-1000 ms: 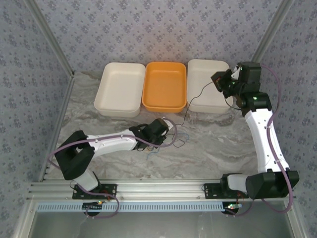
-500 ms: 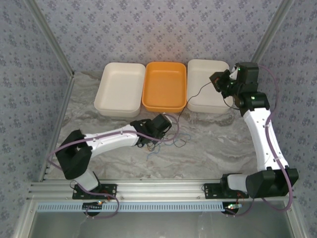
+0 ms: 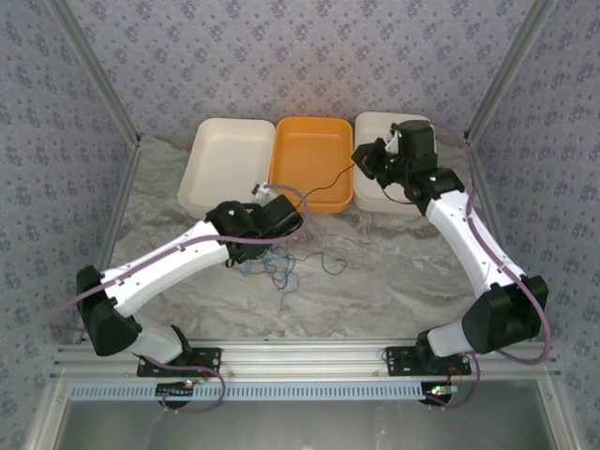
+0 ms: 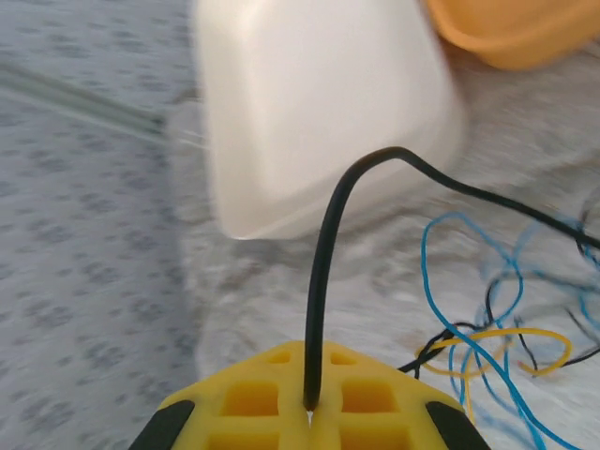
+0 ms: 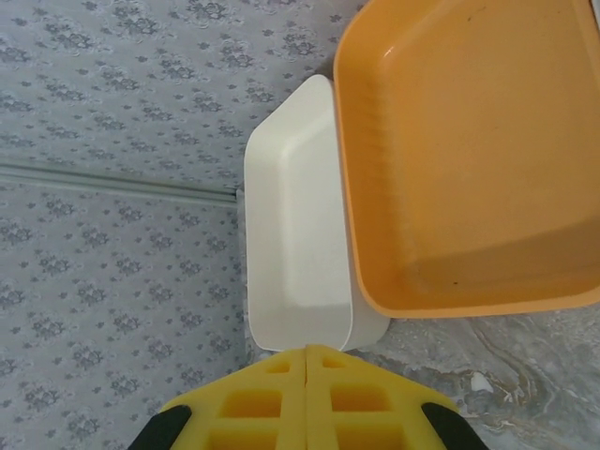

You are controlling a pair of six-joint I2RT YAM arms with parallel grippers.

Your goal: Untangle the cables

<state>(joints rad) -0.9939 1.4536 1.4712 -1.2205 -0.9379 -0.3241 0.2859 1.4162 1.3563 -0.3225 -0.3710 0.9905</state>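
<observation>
moved: left arm swung up and left off the table (image 3: 394, 272) centre, towards the gap between the left white tray (image 3: 225, 169) and the orange tray (image 3: 311, 159). Right arm swung left from over the right white tray (image 3: 375, 197) to its left edge. The loose cables (image 3: 281, 267) were dragged a little to the left.
left gripper (image 3: 274, 202): clamped on the black cable (image 3: 328, 183). A second earlier it had been partly open, low over the heap.
left wrist view: yellow pads (image 4: 253, 394) of the left gripper (image 4: 310, 412) were pressed together with the black cable (image 4: 323, 244) pinched in the seam. The strand rose from them, arched over and ran off right.
black cable run: in the top view it spanned from the left gripper across the front of the orange tray, up to the right gripper (image 3: 366, 157).
right gripper, wrist view (image 5: 307, 352): pads were closed flush. Could not tell whether the strand end was pinched there.
rest of cables: blue cable (image 4: 450, 281) and yellow cable (image 4: 506, 333) lay looped with thin black strands on the table, just right of the left gripper. In the top view the heap sat below the left wrist, near the table's middle.
trays: three in a row at the far edge, sides touching. Left white tray (image 4: 309, 112) was just ahead of the left gripper, and the orange tray (image 5: 469, 141) lay under the right one.
</observation>
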